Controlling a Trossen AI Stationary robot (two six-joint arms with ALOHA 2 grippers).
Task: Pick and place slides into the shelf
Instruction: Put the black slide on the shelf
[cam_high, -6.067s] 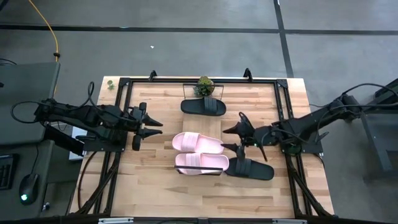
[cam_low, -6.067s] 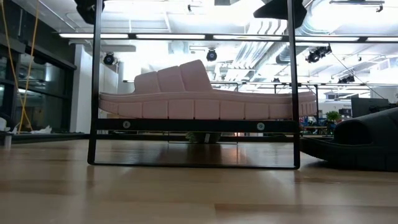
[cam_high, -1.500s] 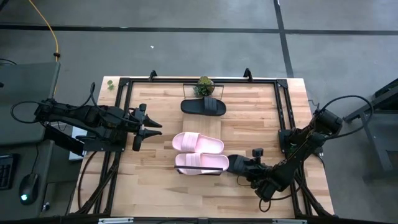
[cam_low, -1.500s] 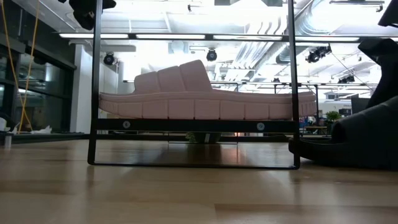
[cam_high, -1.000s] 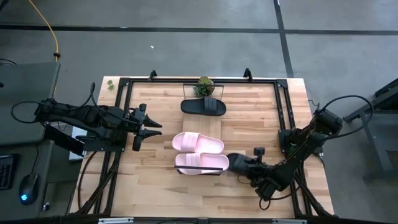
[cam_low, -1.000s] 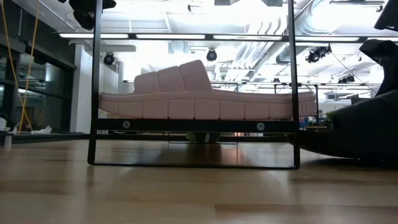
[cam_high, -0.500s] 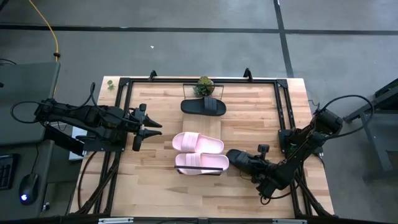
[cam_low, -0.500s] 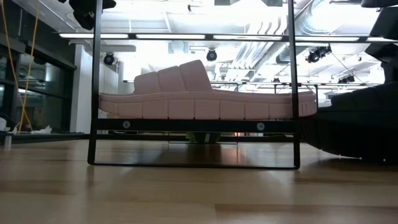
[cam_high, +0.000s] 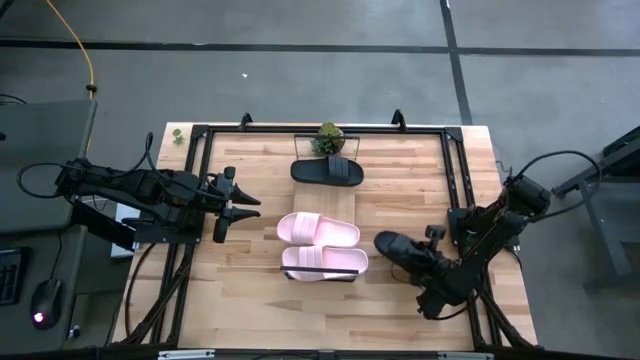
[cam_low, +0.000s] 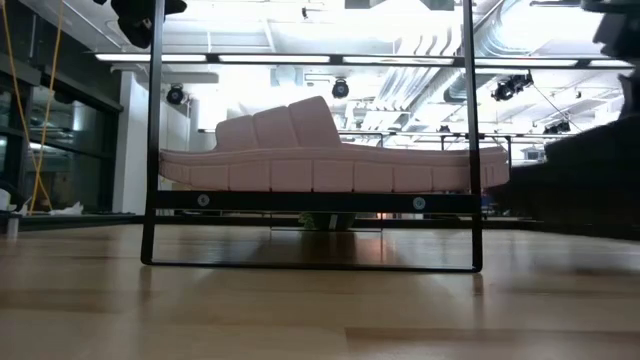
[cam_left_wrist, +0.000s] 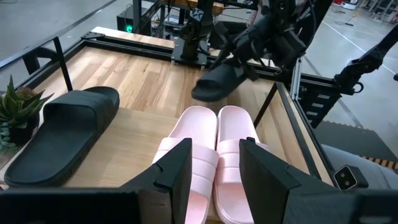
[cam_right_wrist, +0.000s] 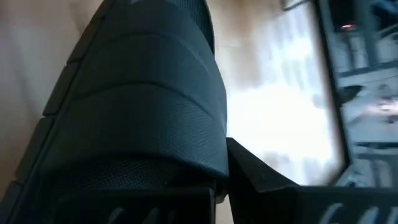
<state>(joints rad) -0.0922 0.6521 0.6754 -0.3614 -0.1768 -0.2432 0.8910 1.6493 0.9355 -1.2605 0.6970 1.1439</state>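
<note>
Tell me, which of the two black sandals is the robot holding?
The black slide sandal near the table's right side, lifted in the right gripper; the other black sandal lies beside the small plant.

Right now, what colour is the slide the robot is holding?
Black. The right gripper holds the black slide lifted off the table; the left wrist view shows it best.

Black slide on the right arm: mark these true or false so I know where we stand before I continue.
1. The right gripper holds a black slide off the table. True; the left wrist view shows it raised.
2. Both pink slides sit side by side on the shelf. True.
3. The second black slide is also on the shelf. False; it lies on the table by the small plant.
4. The left gripper grips a pink slide. False; it hovers open, apart from them.
</note>
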